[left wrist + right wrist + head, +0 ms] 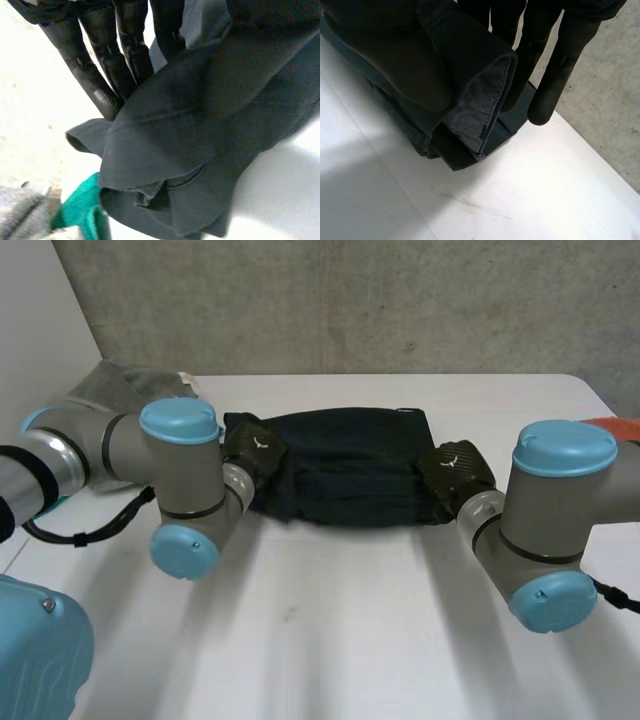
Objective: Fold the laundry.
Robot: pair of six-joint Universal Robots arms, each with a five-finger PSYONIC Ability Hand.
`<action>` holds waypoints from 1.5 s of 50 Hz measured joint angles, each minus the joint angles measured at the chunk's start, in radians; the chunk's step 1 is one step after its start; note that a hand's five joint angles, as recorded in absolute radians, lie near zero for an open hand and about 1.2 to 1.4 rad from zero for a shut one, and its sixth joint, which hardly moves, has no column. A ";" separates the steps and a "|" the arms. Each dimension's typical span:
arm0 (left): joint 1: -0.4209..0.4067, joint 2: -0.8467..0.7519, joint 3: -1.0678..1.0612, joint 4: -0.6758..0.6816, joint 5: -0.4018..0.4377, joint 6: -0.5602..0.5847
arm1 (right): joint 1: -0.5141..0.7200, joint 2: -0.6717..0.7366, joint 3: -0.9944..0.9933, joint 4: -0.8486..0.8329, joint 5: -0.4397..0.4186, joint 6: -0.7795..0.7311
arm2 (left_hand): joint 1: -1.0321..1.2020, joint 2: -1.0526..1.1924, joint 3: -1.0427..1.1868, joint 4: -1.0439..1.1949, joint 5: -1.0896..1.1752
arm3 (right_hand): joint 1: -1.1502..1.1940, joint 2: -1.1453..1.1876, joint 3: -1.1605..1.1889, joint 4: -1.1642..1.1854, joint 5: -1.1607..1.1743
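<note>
Probably a lab: white table (330, 640) against bare concrete wall (350, 300).

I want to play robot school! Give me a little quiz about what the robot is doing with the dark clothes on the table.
1. True or false: the left hand and the right hand hold the same dark garment.
2. Pick one: where on the dark garment is the right hand? A) its middle B) one end C) not touching it.
3. Fill in: past the left hand's fingertips, beside the grey cloth, lies a ____ cloth.
Key: 1 true. 2 B. 3 green: it is the green cloth.
</note>
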 measured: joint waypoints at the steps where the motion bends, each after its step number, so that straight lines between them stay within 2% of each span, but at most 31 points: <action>1: 0.000 -0.003 0.003 0.011 -0.002 0.008 | -0.001 0.000 -0.003 0.007 0.000 0.001 | 0.078 0.087 0.087 0.090 0.086 | 0.000 0.000 0.000 0.000 0.000; 3: 0.002 -0.004 0.006 0.034 -0.006 0.026 | -0.003 -0.002 -0.013 0.027 0.000 0.002 | 0.098 0.160 0.154 0.163 0.142 | 0.000 0.000 0.000 0.000 0.000; 8: 0.008 0.041 -0.019 0.045 -0.004 0.048 | -0.010 -0.011 -0.038 0.089 -0.004 -0.006 | 0.098 0.170 0.165 0.173 0.144 | 0.000 0.000 0.000 0.000 0.000; 12: 0.013 0.163 -0.109 -0.009 0.013 0.044 | -0.022 -0.041 -0.064 0.207 -0.024 -0.047 | 0.098 0.170 0.165 0.173 0.144 | 0.000 0.000 0.000 0.000 0.000; 18: 0.027 0.427 -0.359 -0.200 0.089 0.037 | -0.059 -0.112 -0.079 0.499 -0.098 -0.222 | 0.098 0.173 0.168 0.174 0.144 | 0.000 0.000 0.000 0.000 0.008; 22: 0.047 0.587 -0.558 -0.365 0.162 0.050 | -0.102 -0.162 -0.055 0.739 -0.160 -0.410 | 0.098 0.174 0.170 0.174 0.149 | 0.000 0.000 0.000 0.000 0.009; 26: 0.074 0.673 -0.709 -0.495 0.231 0.077 | -0.142 -0.204 -0.017 0.898 -0.200 -0.554 | 0.098 0.176 0.172 0.175 0.173 | 0.000 0.000 0.000 0.000 0.018; 29: 0.101 0.685 -0.754 -0.547 0.275 0.092 | -0.160 -0.222 0.005 0.936 -0.211 -0.594 | 0.098 0.176 0.172 0.175 0.173 | 0.000 0.000 0.000 0.000 0.024; 34: 0.120 0.652 -0.704 -0.549 0.308 0.083 | -0.164 -0.221 -0.002 0.906 -0.210 -0.557 | 0.098 0.176 0.172 0.175 0.173 | 0.000 0.000 0.000 0.000 0.030; 39: 0.105 0.585 -0.530 -0.481 0.297 0.026 | -0.147 -0.201 -0.072 0.793 -0.198 -0.421 | 0.098 0.176 0.172 0.175 0.173 | 0.010 0.000 0.000 0.000 0.034; 44: 0.082 0.515 -0.239 -0.373 0.250 -0.056 | -0.117 -0.185 -0.217 0.549 -0.144 -0.207 | 0.098 0.176 0.173 0.175 0.173 | 0.009 0.000 0.000 0.001 0.034; 49: 0.072 0.477 0.094 -0.206 0.183 -0.183 | -0.095 -0.199 -0.359 0.189 -0.024 0.024 | 0.098 0.176 0.173 0.175 0.173 | 0.010 0.000 0.006 0.002 0.035; 52: 0.074 0.472 0.230 -0.094 0.155 -0.270 | -0.086 -0.215 -0.407 0.004 0.038 0.115 | 0.098 0.176 0.173 0.175 0.173 | 0.010 0.000 0.006 0.002 0.035; 55: 0.077 0.475 0.297 -0.010 0.139 -0.343 | -0.079 -0.226 -0.430 -0.090 0.066 0.153 | 0.098 0.176 0.173 0.175 0.173 | 0.010 0.000 0.006 0.002 0.035; 59: 0.083 0.482 0.306 0.050 0.135 -0.421 | -0.070 -0.228 -0.446 -0.115 0.072 0.163 | 0.099 0.176 0.173 0.175 0.173 | 0.010 0.000 0.006 0.002 0.035; 63: 0.089 0.488 0.210 0.043 0.149 -0.447 | -0.069 -0.207 -0.431 -0.040 0.045 0.151 | 0.099 0.176 0.174 0.175 0.173 | 0.010 0.000 0.006 0.002 0.035; 70: 0.093 0.488 -0.038 0.013 0.194 -0.430 | -0.094 -0.145 -0.331 0.095 -0.018 0.131 | 0.099 0.178 0.175 0.176 0.173 | 0.010 0.000 0.006 0.002 0.035; 75: 0.094 0.465 -0.278 0.000 0.240 -0.363 | -0.125 -0.082 -0.178 0.173 -0.060 0.099 | 0.099 0.178 0.175 0.176 0.173 | 0.010 0.000 0.006 0.002 0.035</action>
